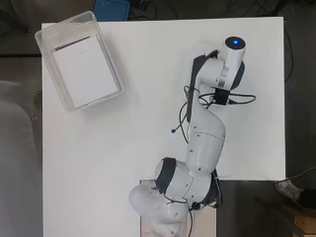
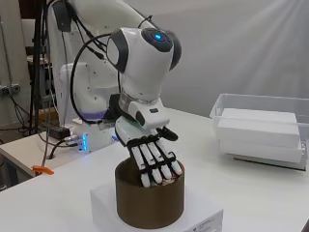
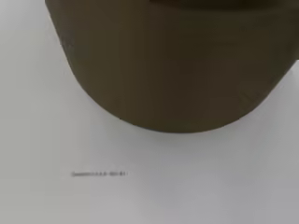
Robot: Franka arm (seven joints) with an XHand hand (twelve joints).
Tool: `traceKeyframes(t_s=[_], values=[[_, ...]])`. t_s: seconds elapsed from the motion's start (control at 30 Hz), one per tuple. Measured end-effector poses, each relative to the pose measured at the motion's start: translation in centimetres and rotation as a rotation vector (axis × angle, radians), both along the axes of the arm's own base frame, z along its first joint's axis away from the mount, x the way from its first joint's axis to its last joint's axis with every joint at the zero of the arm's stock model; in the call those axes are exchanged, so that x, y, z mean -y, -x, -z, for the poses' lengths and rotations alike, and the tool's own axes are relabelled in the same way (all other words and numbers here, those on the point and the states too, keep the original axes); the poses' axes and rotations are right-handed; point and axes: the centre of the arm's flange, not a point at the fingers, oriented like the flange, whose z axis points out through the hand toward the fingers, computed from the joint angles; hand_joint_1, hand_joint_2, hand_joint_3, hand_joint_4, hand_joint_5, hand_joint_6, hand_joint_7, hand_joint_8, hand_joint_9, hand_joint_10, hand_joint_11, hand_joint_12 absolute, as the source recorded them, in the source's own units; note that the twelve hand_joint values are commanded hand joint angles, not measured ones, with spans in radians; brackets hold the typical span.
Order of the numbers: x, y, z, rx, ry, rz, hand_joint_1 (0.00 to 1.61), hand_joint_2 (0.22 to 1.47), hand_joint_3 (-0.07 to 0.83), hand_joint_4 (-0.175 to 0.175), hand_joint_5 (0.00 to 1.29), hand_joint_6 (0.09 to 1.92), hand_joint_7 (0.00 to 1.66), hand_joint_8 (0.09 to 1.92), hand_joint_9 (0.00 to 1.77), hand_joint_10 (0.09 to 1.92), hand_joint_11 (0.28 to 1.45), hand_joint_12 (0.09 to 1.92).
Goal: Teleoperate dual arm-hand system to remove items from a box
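Observation:
A brown round container (image 2: pixel 149 203) stands on a flat white box (image 2: pixel 205 221) near the front of the table. My hand (image 2: pixel 152 154) hangs over it, palm turned down, with fairly straight fingers dipping inside the rim and open, holding nothing I can see. The wrist view shows the container's wall (image 3: pixel 173 70) close up, above the white box's top (image 3: pixel 140 196). In the overhead view the arm's end hides the hand and the container; only a corner of the white box (image 1: pixel 200 49) shows. Far off, a clear plastic bin (image 1: pixel 49 32) (image 2: pixel 260 102) holds stacked flat white boxes (image 1: pixel 86 69) (image 2: pixel 258 128).
A blue crate (image 1: pixel 112 7) sits just beyond the table's far edge. Black cables (image 1: pixel 190 106) hang along the arm. An orange clamp (image 2: pixel 42 169) grips the edge of a side table by the arm's base.

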Motion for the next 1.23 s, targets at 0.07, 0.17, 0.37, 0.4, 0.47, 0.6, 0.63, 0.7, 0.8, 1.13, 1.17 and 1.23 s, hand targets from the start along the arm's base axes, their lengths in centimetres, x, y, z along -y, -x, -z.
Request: traceKeyframes(t_s=[0.07,0.17,0.37,0.4,0.47,0.6,0.63,0.7,0.8,1.13,1.17,1.23], values=[[0.3,-1.1,-2.1,0.031,0.044,-0.011,0.0,0.66,0.014,0.01,0.0,0.09,0.05,0.09,0.18,0.09,0.38,0.09],[-0.2,-2.1,-4.9,0.067,0.105,-0.023,0.0,0.71,0.015,0.007,0.05,0.09,0.1,0.09,0.21,0.09,0.37,0.09],[-5.9,-0.9,-11.6,0.163,0.198,-0.12,0.0,0.78,0.008,0.006,0.1,0.09,0.12,0.09,0.25,0.09,0.42,0.09],[-7.4,-0.6,-13.2,0.186,0.198,-0.138,0.0,0.78,0.007,0.006,0.09,0.09,0.12,0.09,0.24,0.09,0.42,0.09],[-10.9,-0.6,-15.9,0.236,0.178,-0.194,0.0,0.79,0.006,0.008,0.1,0.09,0.13,0.09,0.25,0.09,0.42,0.09],[-21.5,-0.2,-18.9,0.298,0.159,-0.357,0.02,0.81,0.006,0.016,0.14,0.09,0.19,0.09,0.33,0.09,0.46,0.09],[-23.9,0.8,-20.4,0.322,0.168,-0.388,0.04,0.81,0.006,0.017,0.14,0.09,0.2,0.09,0.34,0.09,0.46,0.09],[-26.6,3.1,-23.2,0.362,0.193,-0.411,0.06,0.81,0.004,0.02,0.15,0.09,0.22,0.09,0.36,0.09,0.47,0.09],[-30.2,8.7,-28.4,0.439,0.24,-0.382,0.08,0.82,0.006,0.022,0.13,0.09,0.22,0.09,0.35,0.09,0.46,0.09],[-37.4,16.1,-30.7,0.446,0.193,-0.281,0.01,0.88,0.003,0.044,0.23,0.09,0.41,0.09,0.55,0.09,0.6,0.09],[-37.3,16.1,-30.5,0.44,0.19,-0.276,0.01,0.88,0.004,0.037,0.21,0.09,0.4,0.09,0.54,0.09,0.6,0.09],[-37.1,16.1,-30.0,0.431,0.188,-0.273,0.0,0.88,0.002,0.024,0.17,0.09,0.35,0.09,0.51,0.09,0.6,0.09]])
